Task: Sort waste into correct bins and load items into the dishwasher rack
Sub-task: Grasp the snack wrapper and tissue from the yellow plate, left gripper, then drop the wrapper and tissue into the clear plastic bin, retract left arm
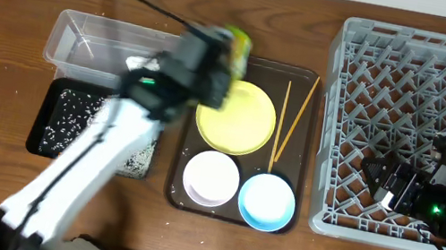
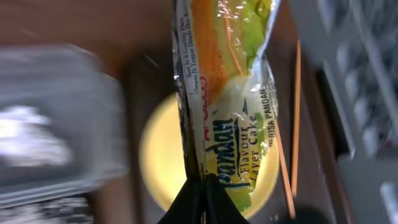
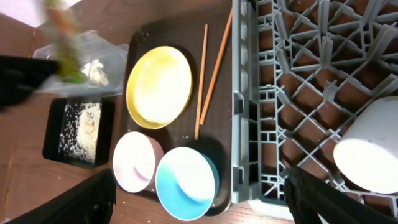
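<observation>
My left gripper point(image 2: 202, 200) is shut on the lower end of the green-and-orange snack wrapper point(image 2: 230, 93). It holds the wrapper point(image 1: 237, 48) in the air over the far left rim of the yellow plate point(image 1: 240, 121), next to the clear tub point(image 1: 82, 42). A white tissue point(image 3: 94, 70) lies in the tub. Rice grains cover the black tray point(image 1: 60, 120). The white bowl point(image 1: 211, 178), blue bowl point(image 1: 267, 200) and chopsticks point(image 1: 291, 123) lie on the brown tray. My right gripper point(image 3: 202, 194) is open and empty over the grey rack's point(image 1: 429, 87) near left corner.
The dark brown serving tray point(image 1: 177, 192) sits between the two bins and the rack. A white rounded object point(image 3: 373, 152) rests inside the rack near my right gripper. The left arm is blurred with motion. Bare wooden table lies at the far left.
</observation>
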You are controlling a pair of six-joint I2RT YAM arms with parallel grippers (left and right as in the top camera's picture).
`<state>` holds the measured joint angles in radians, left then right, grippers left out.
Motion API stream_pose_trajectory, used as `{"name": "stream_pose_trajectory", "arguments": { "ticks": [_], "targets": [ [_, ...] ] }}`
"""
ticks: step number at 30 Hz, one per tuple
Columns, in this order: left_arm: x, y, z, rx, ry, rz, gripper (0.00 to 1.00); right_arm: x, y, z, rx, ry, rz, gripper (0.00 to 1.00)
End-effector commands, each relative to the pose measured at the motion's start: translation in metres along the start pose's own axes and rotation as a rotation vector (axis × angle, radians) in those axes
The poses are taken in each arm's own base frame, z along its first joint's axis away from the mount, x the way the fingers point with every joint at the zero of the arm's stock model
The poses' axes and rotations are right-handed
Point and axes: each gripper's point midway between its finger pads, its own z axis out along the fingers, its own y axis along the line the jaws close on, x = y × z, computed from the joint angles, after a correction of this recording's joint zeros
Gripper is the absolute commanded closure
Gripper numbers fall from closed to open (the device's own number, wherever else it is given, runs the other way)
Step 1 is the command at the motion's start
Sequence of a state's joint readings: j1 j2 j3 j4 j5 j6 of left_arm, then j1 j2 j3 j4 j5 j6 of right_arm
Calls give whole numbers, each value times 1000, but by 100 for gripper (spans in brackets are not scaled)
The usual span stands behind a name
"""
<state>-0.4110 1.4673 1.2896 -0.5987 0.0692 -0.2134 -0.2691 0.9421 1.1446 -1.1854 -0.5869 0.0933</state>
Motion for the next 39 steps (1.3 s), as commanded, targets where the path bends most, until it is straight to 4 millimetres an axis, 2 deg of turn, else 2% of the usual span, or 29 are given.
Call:
{"name": "stream_pose_trajectory", "arguments": {
  "ticks": [1,5,8,11,12,13,14,15,16,18,19,23,26,32,39],
  "targets": [
    [-10,47,-6,-82,-20,-100,94,-3,2,-3,-3,-12,-24,15],
    [-9,100,4,-169,-4,-200,94,-3,2,-3,-3,-12,-24,15],
    [3,134,23,-222,53,-261,94,-3,2,-3,-3,-12,-24,15],
    [16,148,42,-245,108,-284,94,-3,2,-3,-3,-12,-24,15],
    [17,151,47,-247,113,-278,84,-3,2,-3,-3,-12,-24,15],
    [17,152,51,-247,115,-275,65,-3,2,-3,-3,-12,-24,15],
    [17,152,52,-243,119,-276,64,-3,2,-3,-3,-12,-24,15],
    [17,149,51,-236,121,-274,64,-3,2,-3,-3,-12,-24,15],
    [15,147,48,-231,118,-272,59,-3,2,-3,-3,-12,-24,15],
    [9,138,38,-216,102,-261,41,-3,2,-3,-3,-11,-24,15],
    [7,131,32,-199,94,-253,38,-3,2,-3,-3,-11,-23,15],
    [7,94,5,-109,89,-213,38,-2,2,-3,-2,-10,-23,15],
    [17,62,-7,-55,121,-157,38,-2,2,-3,-2,-10,-23,15],
    [56,6,-11,12,251,-27,38,-2,2,-3,-1,-9,-26,14],
    [72,-30,-13,56,281,73,38,-2,0,-3,9,-10,-26,14]
  ]
}}
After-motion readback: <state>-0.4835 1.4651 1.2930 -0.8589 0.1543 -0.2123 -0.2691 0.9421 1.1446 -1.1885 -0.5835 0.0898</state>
